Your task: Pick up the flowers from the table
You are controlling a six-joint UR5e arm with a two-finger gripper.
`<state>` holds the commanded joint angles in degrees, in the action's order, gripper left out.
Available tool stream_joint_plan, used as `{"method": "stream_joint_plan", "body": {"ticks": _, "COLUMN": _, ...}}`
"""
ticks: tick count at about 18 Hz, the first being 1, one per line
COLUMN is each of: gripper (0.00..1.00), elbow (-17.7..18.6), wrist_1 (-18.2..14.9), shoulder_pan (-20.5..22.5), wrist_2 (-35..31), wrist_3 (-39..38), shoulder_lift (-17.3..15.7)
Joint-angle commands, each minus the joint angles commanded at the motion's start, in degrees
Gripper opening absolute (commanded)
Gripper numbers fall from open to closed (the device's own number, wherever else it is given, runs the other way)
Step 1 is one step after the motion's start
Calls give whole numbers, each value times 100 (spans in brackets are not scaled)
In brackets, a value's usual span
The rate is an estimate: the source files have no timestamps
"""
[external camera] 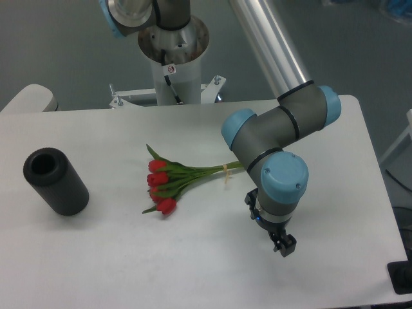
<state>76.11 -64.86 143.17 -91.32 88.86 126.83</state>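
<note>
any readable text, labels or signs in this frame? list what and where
No readable words or numbers.
Small round red-and-white prohibition-style sticker on the white robot base column: too small to read.
Flowers, black cylinder, table, gripper: no markings visible.

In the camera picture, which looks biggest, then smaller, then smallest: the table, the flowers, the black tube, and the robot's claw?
1. table
2. flowers and black cylinder: look alike, too close to rank
3. end effector, smallest
</note>
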Motion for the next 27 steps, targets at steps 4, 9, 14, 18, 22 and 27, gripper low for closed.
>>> {"method": "stream_joint_plan", "body": {"ticks": 4, "gripper": 100, "elbow": 35, "wrist_1": 9, "shoulder_pan": 0, "wrist_2": 0, "wrist_3": 0, "shoulder_lift": -9}}
{"method": "stream_joint_plan", "body": {"ticks": 9, "gripper": 100, "elbow": 44, "wrist_1": 9, "shoulder_pan": -9, "wrist_2": 52, "wrist_3": 0, "shoulder_lift": -18}}
{"method": "stream_joint_plan", "body": {"ticks": 14, "gripper": 100, "elbow": 228, "wrist_1": 18, "shoulder_pan": -70, "wrist_2": 298, "wrist_3": -88, "shoulder_lift": -132}}
{"method": "stream_joint_plan", "body": {"ticks": 18, "gripper": 100, "elbow": 649, "wrist_1": -35, "shoulder_pan": -158, "wrist_2": 334, "wrist_3": -53, "shoulder_lift": -456}}
{"method": "stream_joint_plan", "body": {"ticks": 22, "gripper": 100, "elbow": 1168, "wrist_1": -44, "shoulder_pan": -228, "wrist_2": 351, "wrist_3": 35, "shoulder_lift": -808}}
{"method": "stream_joint_plan", "body": {"ticks": 27, "gripper": 100, "elbow": 1861, "wrist_1": 9, "shoulder_pan": -343, "wrist_2": 422, "wrist_3": 298, "shoulder_lift": -1247}}
